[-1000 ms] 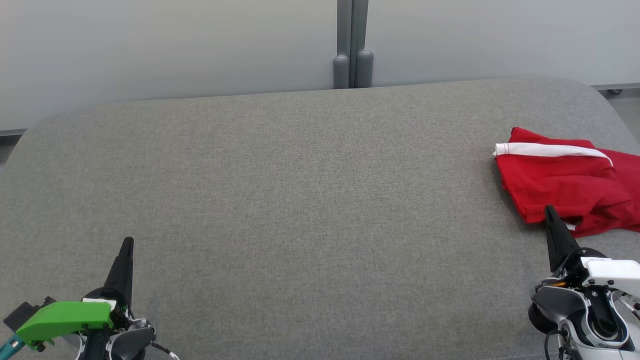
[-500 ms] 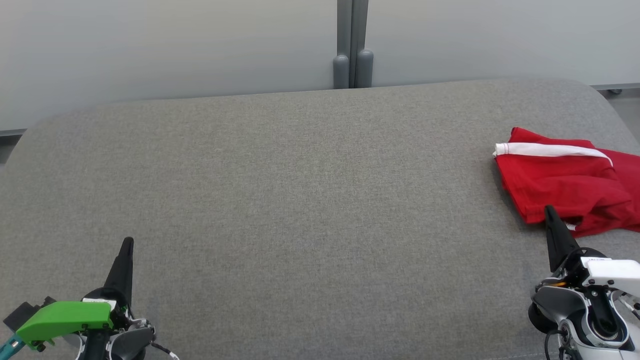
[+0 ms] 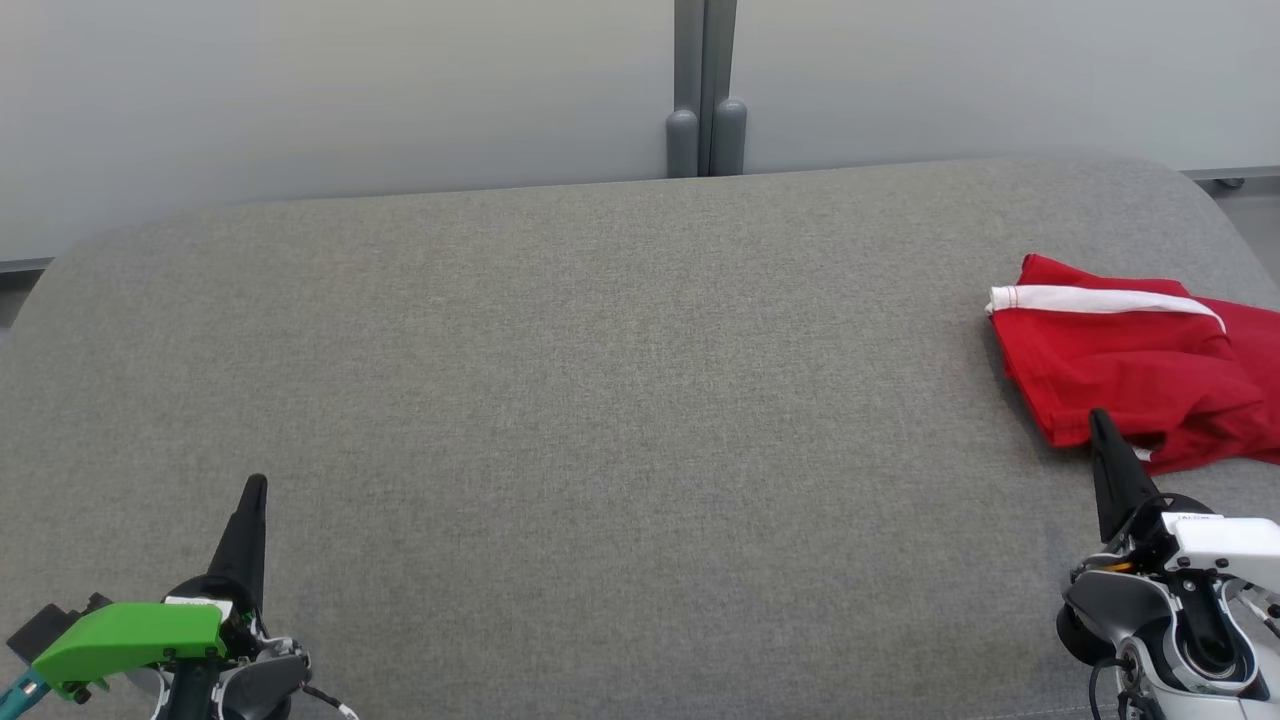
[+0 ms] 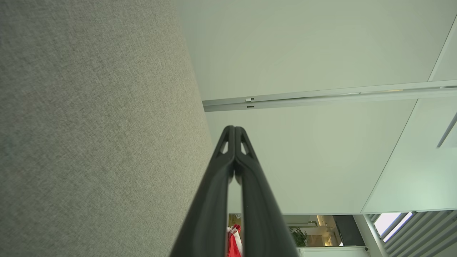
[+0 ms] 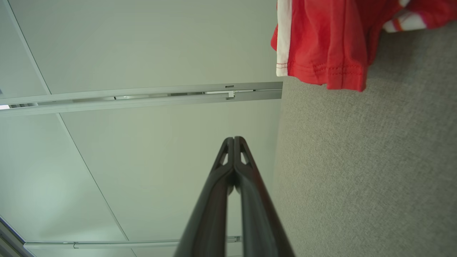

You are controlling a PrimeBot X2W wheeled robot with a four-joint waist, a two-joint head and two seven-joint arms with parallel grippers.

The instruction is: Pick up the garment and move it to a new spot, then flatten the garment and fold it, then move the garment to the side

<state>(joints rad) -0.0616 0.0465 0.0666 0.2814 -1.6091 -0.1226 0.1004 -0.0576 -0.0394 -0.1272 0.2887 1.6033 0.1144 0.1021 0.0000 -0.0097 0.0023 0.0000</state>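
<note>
A pale panelled wall (image 3: 300, 90) is seen at the back, split by a grey post (image 3: 706, 90). Before it the table (image 3: 600, 400) is spread wide, covered in grey woven fabric, with rounded far corners. The garment (image 3: 1120, 370), red with a white band along its far edge, is laid folded and slightly rumpled at the table's right side, and is cut off by the border of the head view. In the right wrist view its stitched hem and white stripe (image 5: 282, 39) are shown resting on the fabric. The right gripper (image 3: 1098, 418) is held low at the near right, its tip set just beside the garment's near edge; whether it touches cannot be told. The left gripper (image 3: 256, 484) is held at the near left, well apart from the garment. In both wrist views the fingers (image 4: 214, 185) are pressed together at the tips, and nothing is held between them
</note>
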